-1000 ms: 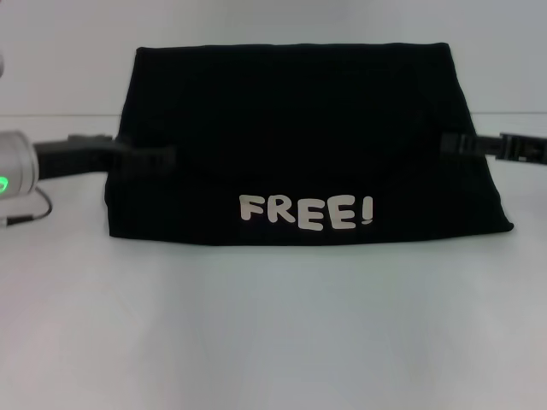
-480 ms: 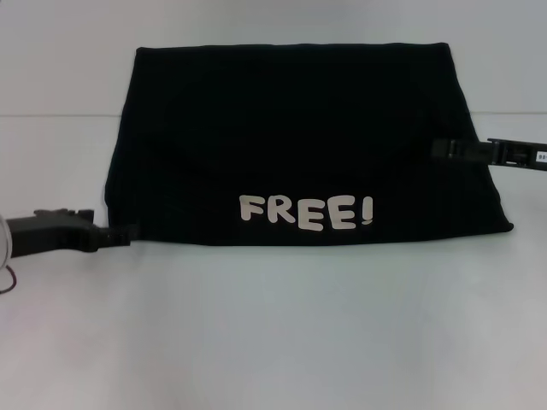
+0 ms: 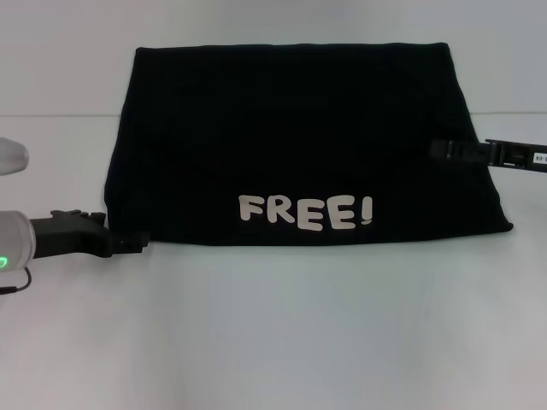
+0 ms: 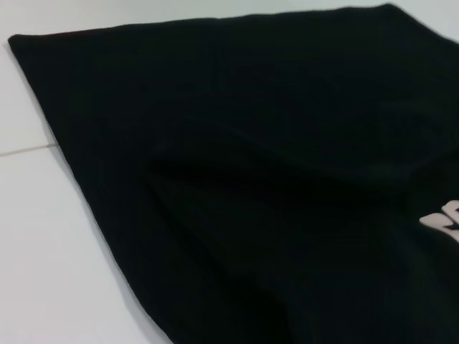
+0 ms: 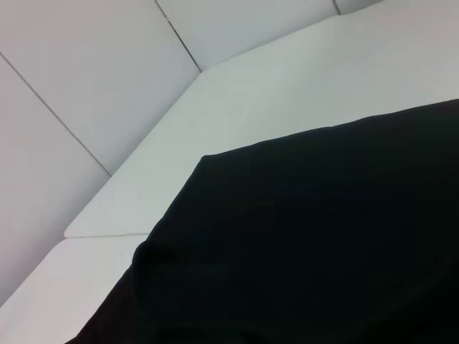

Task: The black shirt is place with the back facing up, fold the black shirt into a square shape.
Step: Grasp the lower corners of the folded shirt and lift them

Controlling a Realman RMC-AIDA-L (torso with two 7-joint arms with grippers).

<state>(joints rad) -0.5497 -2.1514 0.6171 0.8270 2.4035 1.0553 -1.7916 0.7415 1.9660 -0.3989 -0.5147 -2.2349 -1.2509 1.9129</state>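
Note:
The black shirt [image 3: 291,137] lies folded into a wide flat block on the white table, with white "FREE!" lettering [image 3: 305,211] near its front edge. My left gripper [image 3: 137,243] sits low at the shirt's near left corner, touching its edge. On the other side, my right gripper [image 3: 438,149] rests over the shirt's right edge at about mid-height. The left wrist view is filled by the black shirt [image 4: 272,179] with a bit of the lettering [image 4: 445,218]. The right wrist view shows a corner of the shirt [image 5: 323,236] on the table.
The white table [image 3: 273,342] stretches out in front of the shirt and on both sides. A seam in the tabletop [image 3: 51,115] runs beneath the shirt. A white wall panel [image 5: 86,79] stands beyond the table's far edge.
My left gripper has moved from the middle of the shirt's left edge down to its near left corner. The right gripper has shifted only slightly. The shirt lies as before.

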